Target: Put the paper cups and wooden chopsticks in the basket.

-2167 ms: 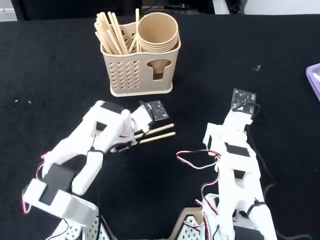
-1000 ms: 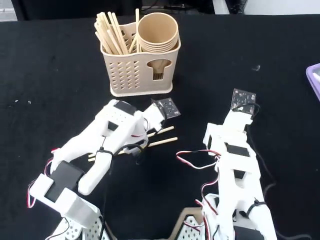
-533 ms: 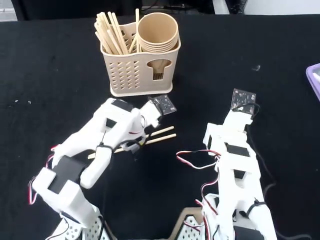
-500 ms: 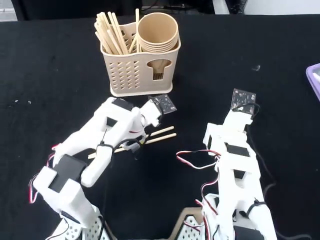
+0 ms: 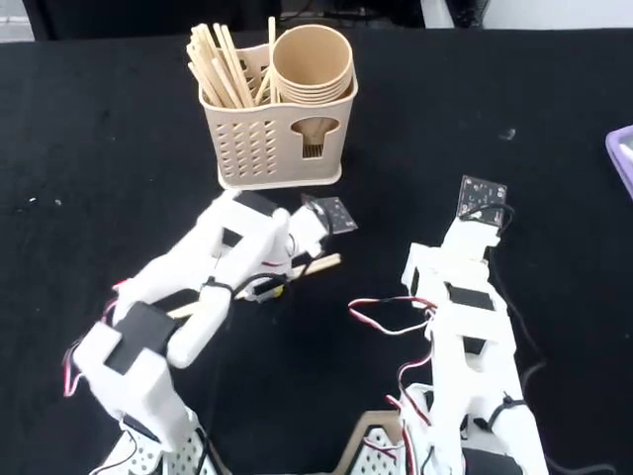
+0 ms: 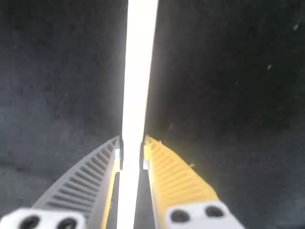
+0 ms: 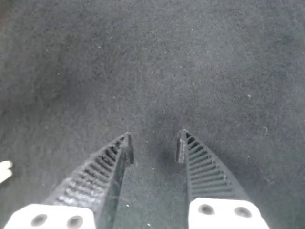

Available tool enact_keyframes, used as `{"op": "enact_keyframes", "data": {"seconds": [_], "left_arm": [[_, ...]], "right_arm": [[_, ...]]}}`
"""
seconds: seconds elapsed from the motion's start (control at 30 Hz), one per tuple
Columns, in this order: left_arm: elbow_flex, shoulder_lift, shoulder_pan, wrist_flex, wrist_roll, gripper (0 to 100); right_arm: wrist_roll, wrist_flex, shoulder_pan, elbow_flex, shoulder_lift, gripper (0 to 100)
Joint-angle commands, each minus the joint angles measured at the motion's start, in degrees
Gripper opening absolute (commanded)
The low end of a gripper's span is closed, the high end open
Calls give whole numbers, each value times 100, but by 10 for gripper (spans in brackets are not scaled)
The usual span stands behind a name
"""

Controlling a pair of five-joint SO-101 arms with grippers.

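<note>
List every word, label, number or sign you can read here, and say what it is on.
None readable.
Small dark circuit board on the left arm, and its twin on the right arm: markings too small to read.
Beige perforated plastic basket, tan paper cups, pair of pale wooden chopsticks in the left tool: no print.

I see the basket at the far middle of the table. Inside it, a stack of cups sits in the right compartment and a bundle of chopsticks stands in the left one. Just in front of the basket is my left gripper, with two loose chopsticks together between its fingers. That pair lies crosswise, one end pointing right and the other running back under the left arm. My right gripper is to the right over bare table, well apart from basket and sticks. Another item touches the table's right edge.
</note>
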Motion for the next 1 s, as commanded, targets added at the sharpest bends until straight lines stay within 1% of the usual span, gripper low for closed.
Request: {"op": "enact_keyframes", "data": {"seconds": [0.0,0.17,0.3,0.37,0.43,0.53,0.63,0.77,0.87,0.97], "left_arm": [[-127,-1336,-163,563,35,30],[-84,-2752,-541,888,35,30],[-215,-3789,-875,774,97,30],[-330,-4369,-884,457,475,30],[-365,-4905,-884,-185,1108,30],[-277,-5442,-945,-1565,2075,30],[75,-5530,-1121,-3103,2892,30],[497,-5503,-1411,-4897,3921,30],[734,-5503,-1525,-6013,4818,30],[884,-5451,-1666,-6831,5521,30]], "right_arm": [[-9,-141,-79,-251,-136,159],[-9,-141,-79,-251,-136,159],[-9,-141,-79,-251,-136,159],[-9,-141,-88,-251,-136,159],[-9,-141,-88,-251,-136,159],[-9,-141,-88,-251,-136,159],[-9,-141,-88,-242,-136,159],[-9,-141,-88,-242,-136,159],[-9,-141,-88,-251,-136,159],[-9,-141,-88,-251,-136,160]]}}
